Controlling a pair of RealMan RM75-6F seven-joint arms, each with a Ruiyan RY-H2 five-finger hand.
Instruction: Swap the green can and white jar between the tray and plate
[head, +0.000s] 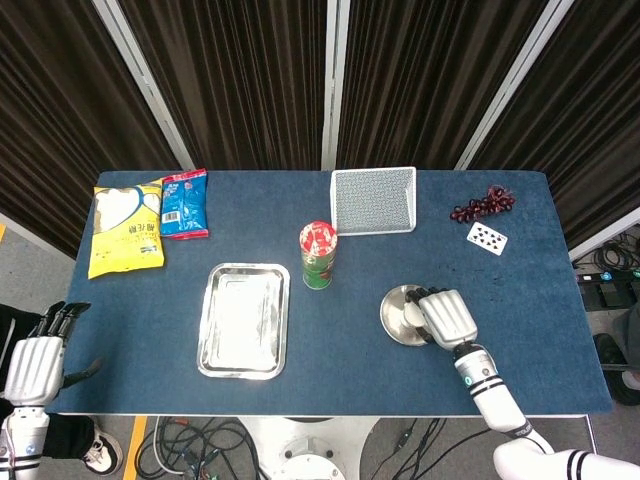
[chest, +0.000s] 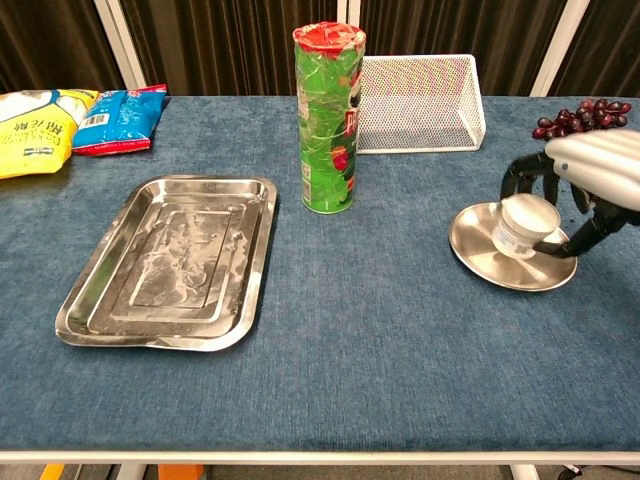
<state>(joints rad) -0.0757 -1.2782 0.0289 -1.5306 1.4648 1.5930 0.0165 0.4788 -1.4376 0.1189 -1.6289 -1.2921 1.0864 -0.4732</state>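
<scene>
On plate (chest: 478, 248): right hand (chest: 585, 178) grips white jar (chest: 526, 226) | green can (chest: 326, 120) stands beside tray (chest: 100, 300)

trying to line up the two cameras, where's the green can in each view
Head view: the green can stands upright near the table's centre, between the tray and the mesh basket.
Chest view: the green can stands upper centre, left of the mesh basket and beyond the tray's far right corner.
Shared landmark: the mesh basket, just behind and right of the can in both.
</scene>
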